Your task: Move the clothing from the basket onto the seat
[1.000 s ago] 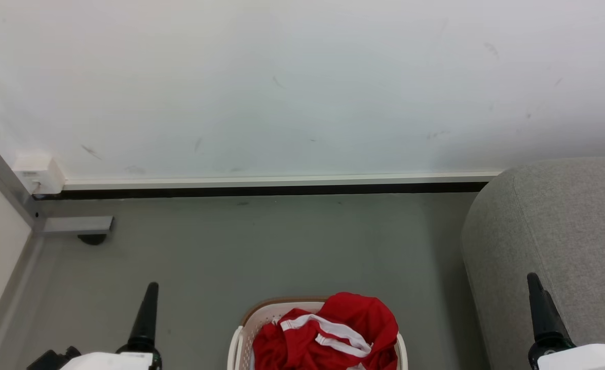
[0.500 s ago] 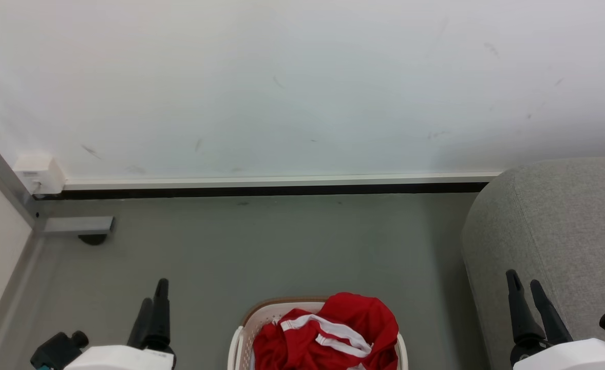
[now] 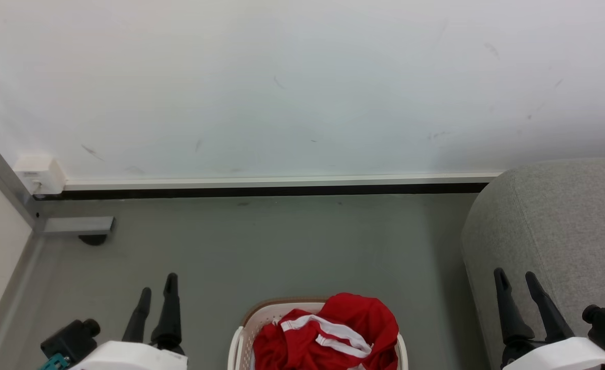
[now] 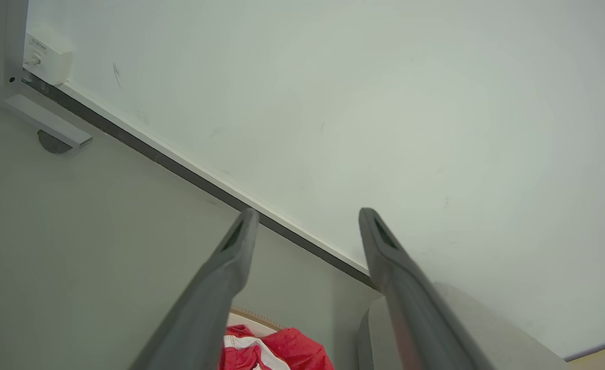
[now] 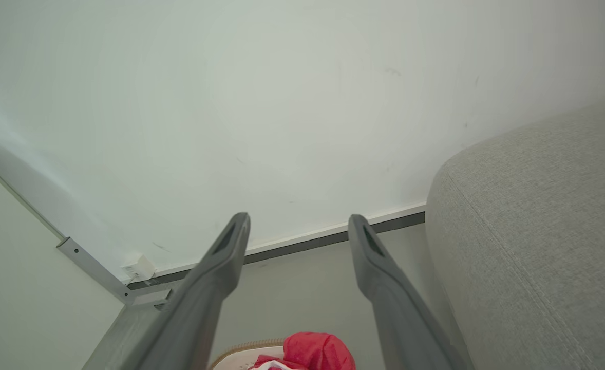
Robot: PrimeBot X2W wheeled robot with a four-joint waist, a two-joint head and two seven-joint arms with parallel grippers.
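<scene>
Red clothing [image 3: 333,331] with white stripe trim is heaped in the cream basket [image 3: 251,318] at the bottom centre of the head view, and it bulges above the brown rim. The clothing [image 4: 277,352] also peeks in at the bottom of the left wrist view, and the clothing [image 5: 315,352] at the bottom of the right wrist view. The grey sofa seat [image 3: 564,226] stands at the right. My left gripper [image 3: 157,285] is open, left of the basket and apart from it. My right gripper [image 3: 515,277] is open in front of the sofa's side, holding nothing.
A white wall [image 3: 302,87] with a dark baseboard [image 3: 261,190] runs across the back. A grey metal post with a foot bracket [image 3: 76,225] and a small white box [image 3: 39,173] sit at the left corner. Grey floor [image 3: 282,246] lies between basket and wall.
Both grippers have rolled at the wrist and shifted inward, so each now shows two spread fingers where one dark finger showed a second ago. Basket and clothing have not moved.
</scene>
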